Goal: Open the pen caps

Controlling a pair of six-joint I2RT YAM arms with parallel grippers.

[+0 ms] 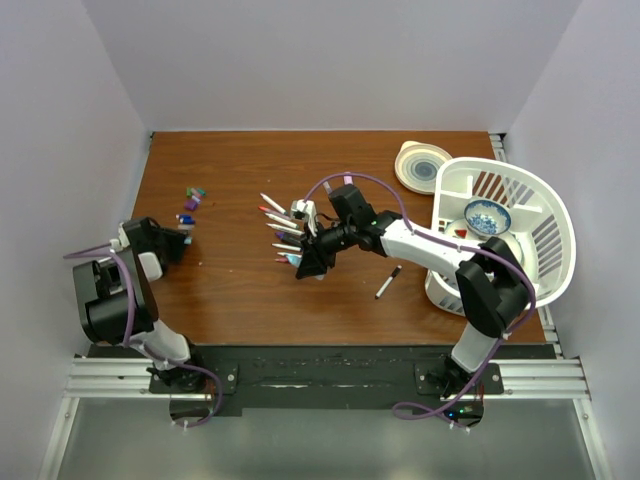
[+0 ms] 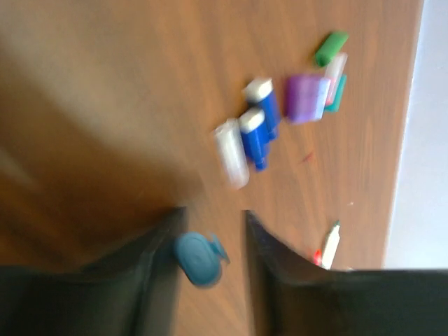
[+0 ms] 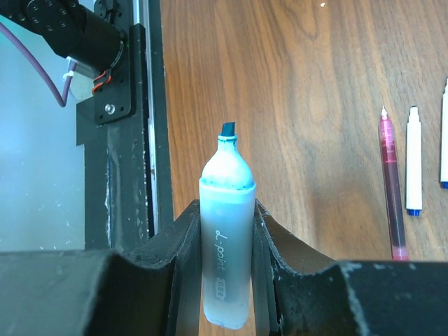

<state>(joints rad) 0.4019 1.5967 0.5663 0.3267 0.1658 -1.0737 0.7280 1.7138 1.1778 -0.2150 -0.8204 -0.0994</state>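
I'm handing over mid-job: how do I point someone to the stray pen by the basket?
Find the white basket at the right edge of the table. On the wood just left of its near corner lies one thin pen, slanted. Unlike the fanned pens at the table's middle, it lies alone.

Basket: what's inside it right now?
A blue-patterned bowl and a small red item show inside the basket. Its near-left corner is covered by the right arm, so anything there cannot be seen.
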